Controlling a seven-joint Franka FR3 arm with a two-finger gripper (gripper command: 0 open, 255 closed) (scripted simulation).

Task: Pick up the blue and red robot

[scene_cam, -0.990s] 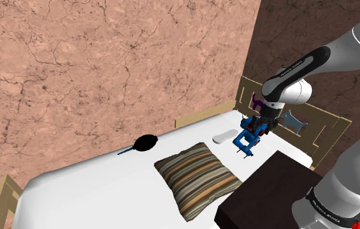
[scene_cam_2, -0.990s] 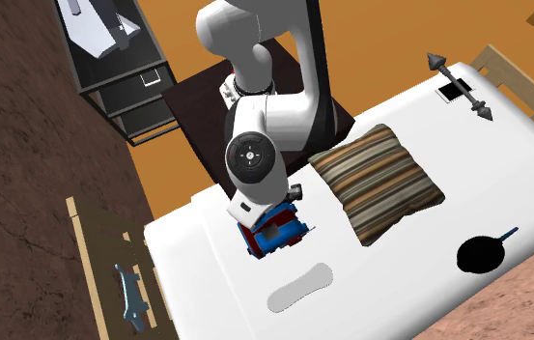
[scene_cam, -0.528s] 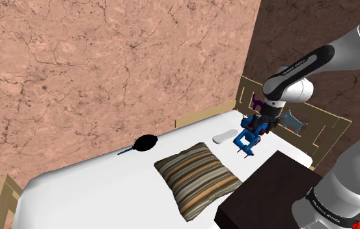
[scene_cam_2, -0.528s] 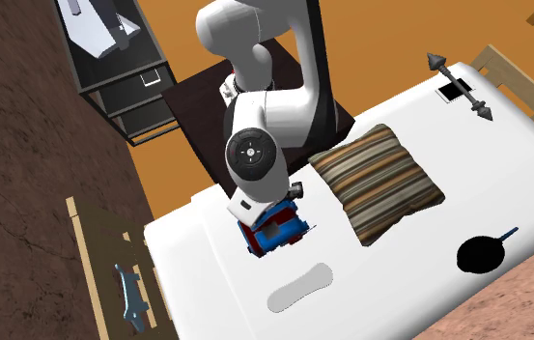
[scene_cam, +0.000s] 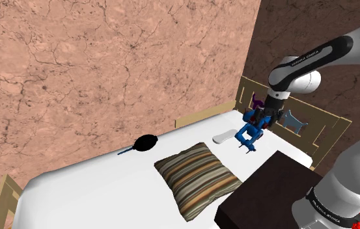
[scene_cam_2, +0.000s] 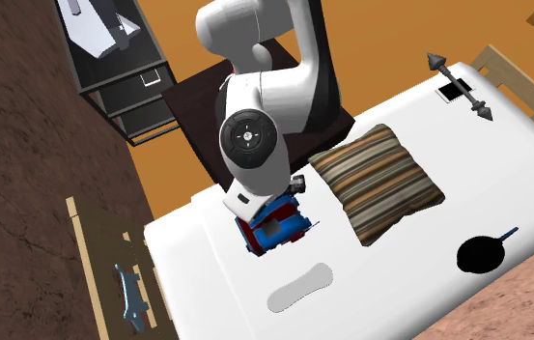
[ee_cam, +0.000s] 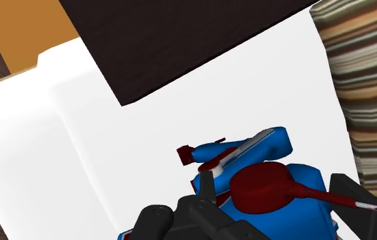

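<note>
gripper (scene_cam: pixel 260 122): clasps blue and red robot (scene_cam: pixel 245 134) between both fingers | robot: over white bed (scene_cam: pixel 100 185), near striped pillow (scene_cam: pixel 198 175)

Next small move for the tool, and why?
Probably a straight lift. The tool is shut on the toy, which is low over the bed, near the pillow and headboard; rising first should avoid snagging them.

The blue and red robot (scene_cam: pixel 249 132), slightly higher than before.
</note>
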